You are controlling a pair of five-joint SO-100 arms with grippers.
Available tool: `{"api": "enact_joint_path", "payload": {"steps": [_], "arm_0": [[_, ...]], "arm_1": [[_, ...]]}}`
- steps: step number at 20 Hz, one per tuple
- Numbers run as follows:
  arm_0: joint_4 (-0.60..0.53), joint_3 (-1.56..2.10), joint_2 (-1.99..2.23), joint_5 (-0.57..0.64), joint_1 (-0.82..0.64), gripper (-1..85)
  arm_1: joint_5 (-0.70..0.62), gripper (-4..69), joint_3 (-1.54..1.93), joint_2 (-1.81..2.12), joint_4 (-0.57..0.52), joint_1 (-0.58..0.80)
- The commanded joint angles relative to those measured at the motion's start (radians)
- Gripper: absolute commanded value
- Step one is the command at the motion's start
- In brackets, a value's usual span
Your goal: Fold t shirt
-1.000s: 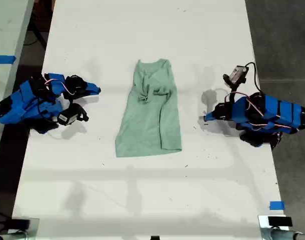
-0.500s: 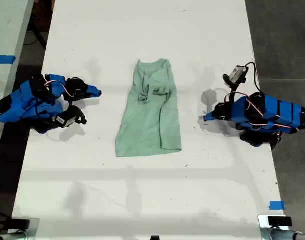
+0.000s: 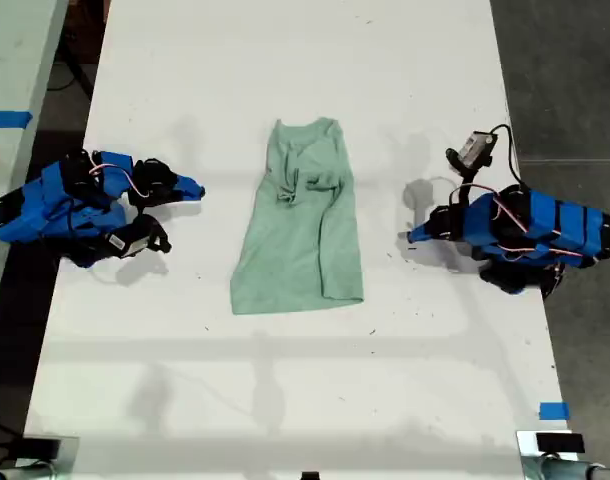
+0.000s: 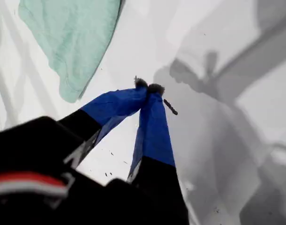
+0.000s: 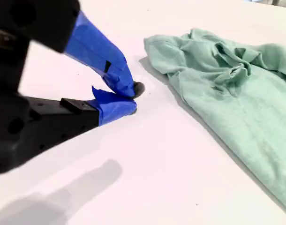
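The pale mint-green t shirt [image 3: 300, 240] lies lengthwise in the middle of the white table [image 3: 285, 400], folded narrow, with bunched wrinkles near the collar at its far end. My first gripper [image 3: 412, 237] rests shut on nothing at the exterior view's right, a short gap from the shirt's side. In the first wrist view its blue fingertips [image 4: 148, 86] meet above bare table, with a corner of the shirt [image 4: 72, 37] beyond. My second gripper [image 3: 198, 188] lies at the exterior view's left, also shut and holding nothing. Its tips [image 5: 135, 96] sit close to the shirt [image 5: 237, 93] without touching it.
Dark floor borders the table along the exterior view's right edge. A piece of blue tape [image 3: 553, 410] marks the table's near right corner in that view. Another pale surface with blue tape [image 3: 5, 118] stands beyond the gap at the exterior view's left.
The second arm has shifted slightly, its gripper tip edging toward the shirt and its wrist camera settling lower. The first arm and the shirt have not moved.
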Motion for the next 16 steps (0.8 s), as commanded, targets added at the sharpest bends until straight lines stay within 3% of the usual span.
{"api": "enact_joint_path", "payload": {"steps": [1, 7, 11, 16], "arm_0": [[-0.009, -0.031, 0.005, -0.034, 0.02, -0.1], [0.011, -0.115, -0.071, -0.048, 0.032, -0.2], [-0.038, -0.344, -0.525, -0.052, 0.051, -0.2], [-0.046, -0.704, -1.129, -0.155, 0.172, -0.1]], "arm_1": [[-0.011, 0.2, 0.052, 0.012, -0.003, -0.005], [-0.014, 0.2, 0.052, 0.011, -0.003, 0.005], [-0.015, 0.2, 0.052, 0.011, -0.003, 0.017], [-0.014, 0.2, 0.052, 0.011, -0.003, 0.018]]}}
